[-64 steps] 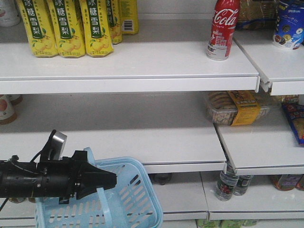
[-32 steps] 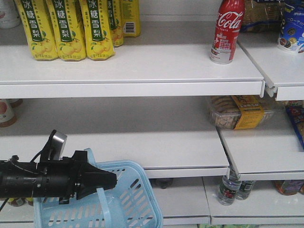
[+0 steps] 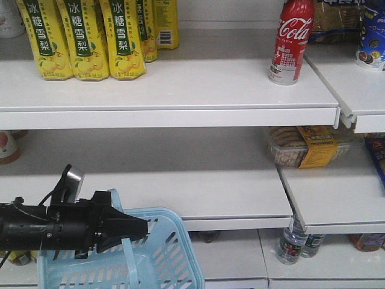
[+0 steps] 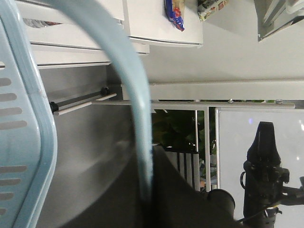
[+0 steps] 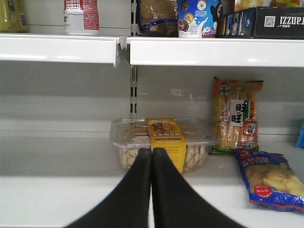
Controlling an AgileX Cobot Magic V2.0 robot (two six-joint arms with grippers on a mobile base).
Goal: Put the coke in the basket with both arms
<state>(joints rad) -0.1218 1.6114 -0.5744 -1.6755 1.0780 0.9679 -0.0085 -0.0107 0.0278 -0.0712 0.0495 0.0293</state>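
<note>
- Spreading apart in the front view compared with a second ago, the shelf goods are drifting outward: the coke (image 3: 293,41) is edging right, the yellow drink bottles (image 3: 81,39) are edging left, and the shelf edges are sinking lower in frame. I am reading this as the base closing on the shelving.
- The coke is standing upright near the right end of the top shelf (image 3: 180,84), untouched, well apart from both grippers and well above the basket (image 3: 150,212).
- The left gripper (image 3: 137,230) is keeping its place in frame, its fingers pinching the hoop handle (image 4: 135,95), so the basket is hanging from it below the middle shelf.
- The right gripper (image 5: 151,152) is holding its fingers pressed together with nothing between them. It is pointing at a clear snack box (image 5: 164,142) one level below the coke.
- The approach is looking under way and the grasp is not yet starting. The right arm is probably needing to rise to the top shelf and spread its fingers around the coke.
</note>
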